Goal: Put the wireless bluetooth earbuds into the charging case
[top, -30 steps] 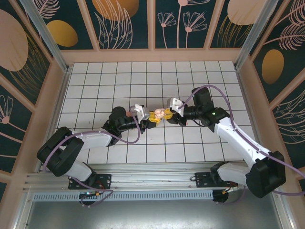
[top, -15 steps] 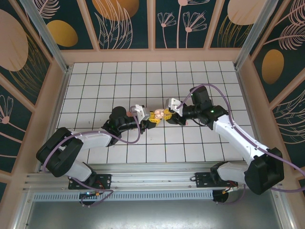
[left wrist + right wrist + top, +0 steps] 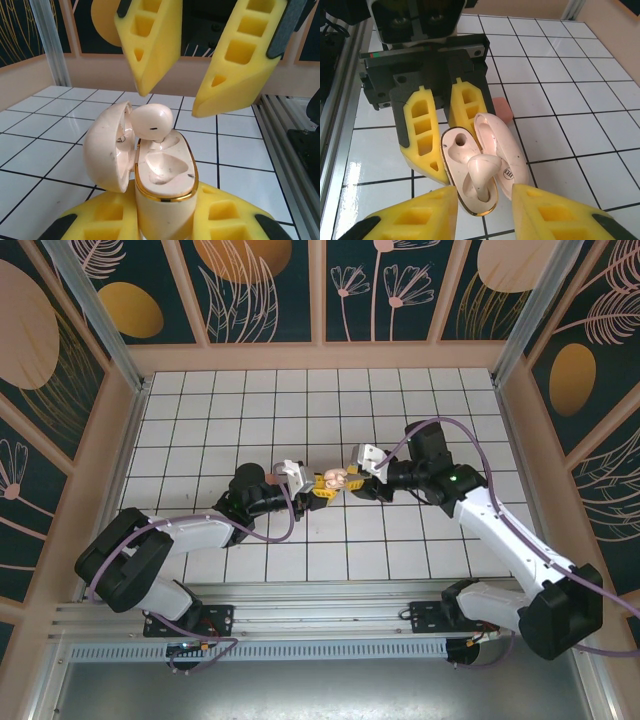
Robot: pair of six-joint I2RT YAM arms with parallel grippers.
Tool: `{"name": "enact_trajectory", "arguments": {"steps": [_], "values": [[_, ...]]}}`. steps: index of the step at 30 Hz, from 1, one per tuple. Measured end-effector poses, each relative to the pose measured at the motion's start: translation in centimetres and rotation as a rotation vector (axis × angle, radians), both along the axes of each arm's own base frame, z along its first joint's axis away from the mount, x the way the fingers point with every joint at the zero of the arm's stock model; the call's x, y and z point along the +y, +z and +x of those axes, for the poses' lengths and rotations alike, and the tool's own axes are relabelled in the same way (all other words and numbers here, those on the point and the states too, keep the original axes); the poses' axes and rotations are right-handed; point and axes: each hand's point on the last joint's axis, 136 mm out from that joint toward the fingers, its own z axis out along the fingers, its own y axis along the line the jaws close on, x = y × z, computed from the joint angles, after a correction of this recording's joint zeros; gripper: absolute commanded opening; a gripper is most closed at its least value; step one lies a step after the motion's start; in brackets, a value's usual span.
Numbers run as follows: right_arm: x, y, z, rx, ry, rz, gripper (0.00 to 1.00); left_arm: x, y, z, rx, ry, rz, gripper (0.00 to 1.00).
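A pale beige charging case (image 3: 165, 200) with a gold rim stands upright in my left gripper (image 3: 162, 220), which is shut on its body. Its lid (image 3: 105, 150) hangs open toward the back. One beige earbud (image 3: 482, 172) sits stem-down in one socket, its head sticking out above the rim; the other socket (image 3: 459, 141) is bare. My right gripper (image 3: 482, 210) is open, its yellow fingers (image 3: 420, 215) on either side of the earbud and apart from it. From above, both grippers meet at the case (image 3: 335, 479) mid-table.
A small pinkish-red object (image 3: 503, 109) lies on the white tiled table (image 3: 250, 410) to the left of the case. Wooden walls and metal posts ring the table. Open tiles stretch toward the back.
My right gripper's fingers have spread apart and let go of the earbud, which stays in the case. The right arm shifted slightly right. The left arm held still.
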Motion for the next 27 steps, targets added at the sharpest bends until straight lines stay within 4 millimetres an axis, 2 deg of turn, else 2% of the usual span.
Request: {"name": "enact_trajectory", "arguments": {"steps": [11, 23, 27], "values": [[1.1, 1.3, -0.7, -0.027, 0.052, 0.02, 0.35, 0.0, 0.0, 0.0, -0.001, 0.0, 0.0, 0.15], [1.6, 0.2, -0.3, -0.014, 0.07, -0.002, 0.34, -0.1, 0.2, 0.0, -0.005, -0.008, -0.001, 0.15], [1.6, 0.0, -0.2, -0.016, 0.072, -0.006, 0.28, -0.1, 0.2, -0.2, -0.007, -0.015, 0.0, 0.15]]}}
